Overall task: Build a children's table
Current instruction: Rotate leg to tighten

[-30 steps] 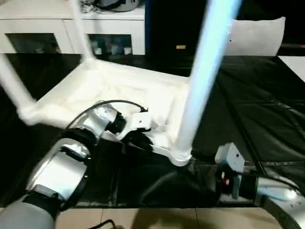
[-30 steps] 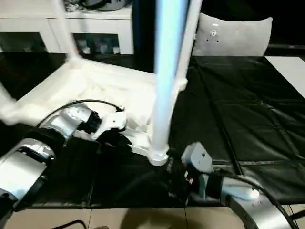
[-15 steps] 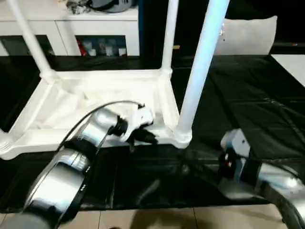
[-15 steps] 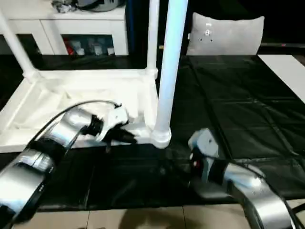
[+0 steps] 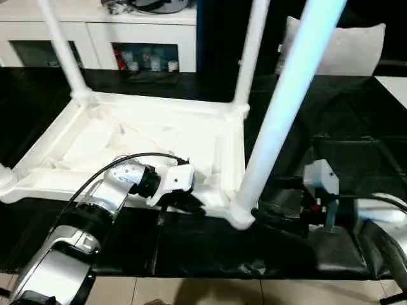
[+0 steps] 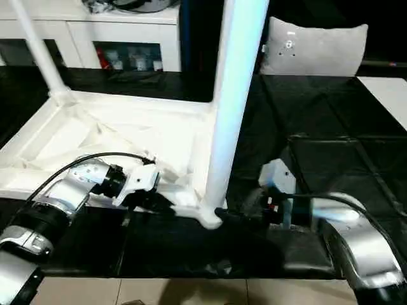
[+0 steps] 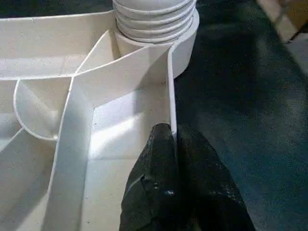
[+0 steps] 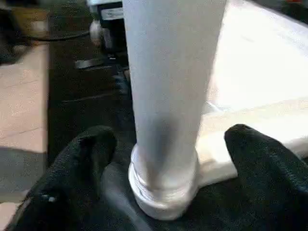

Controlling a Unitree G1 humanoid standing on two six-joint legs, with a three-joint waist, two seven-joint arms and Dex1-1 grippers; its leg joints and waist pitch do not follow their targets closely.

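The children's table (image 5: pixel 152 136) lies upside down on the black mat, white, its ribbed underside facing up and its legs standing upright. My left gripper (image 5: pixel 191 204) is shut on the thin front rim (image 7: pixel 169 96) beside the near right corner socket (image 7: pixel 156 24). The nearest leg (image 5: pixel 280 121) rises from that socket. My right gripper (image 5: pixel 264 216) is open at the leg's base (image 8: pixel 163 187), one black finger (image 8: pixel 82 154) on each side of it, with gaps between them and the leg.
A black mat (image 5: pixel 356 127) covers the work surface and ends near the tiled floor (image 5: pixel 191 292) in front. A white cabinet (image 5: pixel 95 25) with shelves stands behind. A grey cushion (image 5: pixel 356 47) leans at the back right, by a white board (image 5: pixel 394 86).
The view has shifted. My right gripper has moved in to straddle the near leg's base. The left gripper keeps its hold on the rim.
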